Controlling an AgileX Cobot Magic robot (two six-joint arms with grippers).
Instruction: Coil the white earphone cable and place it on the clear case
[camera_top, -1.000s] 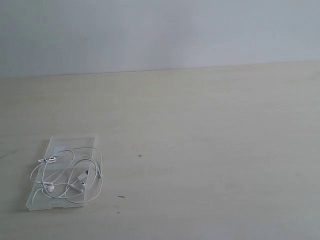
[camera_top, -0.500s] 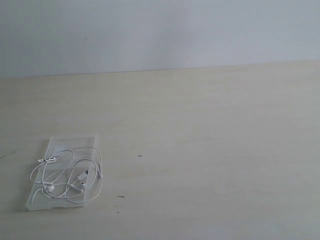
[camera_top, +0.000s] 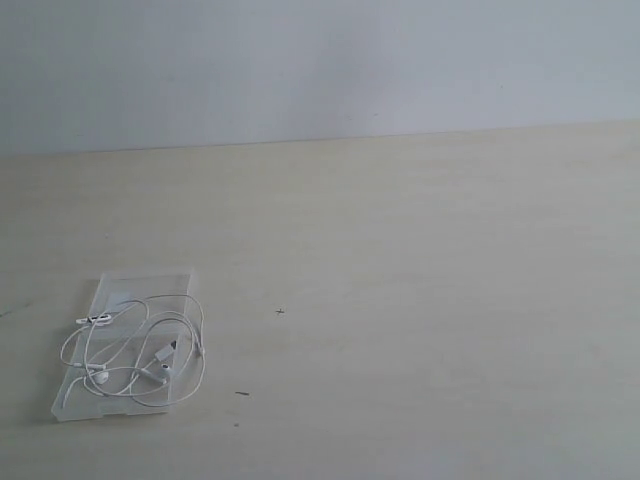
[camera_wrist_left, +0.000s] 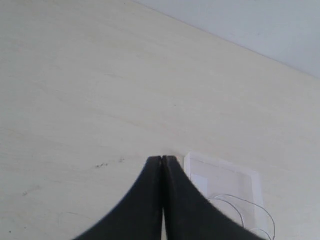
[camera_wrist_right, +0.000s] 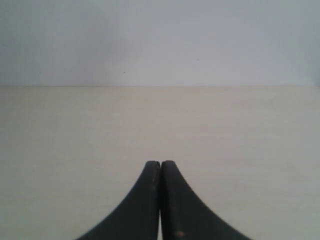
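Presently the white earphone cable lies loosely looped on the clear case at the left of the table, the left gripper and right gripper both pressed together and empty; loops overhanging the case's edge could slip off if nudged.

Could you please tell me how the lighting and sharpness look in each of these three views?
Exterior view: flat, washed-out light with almost no shadows, so the white earphone cable and the clear case barely stand out from the pale table. Left wrist view: the dark left fingers are soft-edged, the case faint. Right wrist view: even light, no glare, the right fingers slightly blurred.
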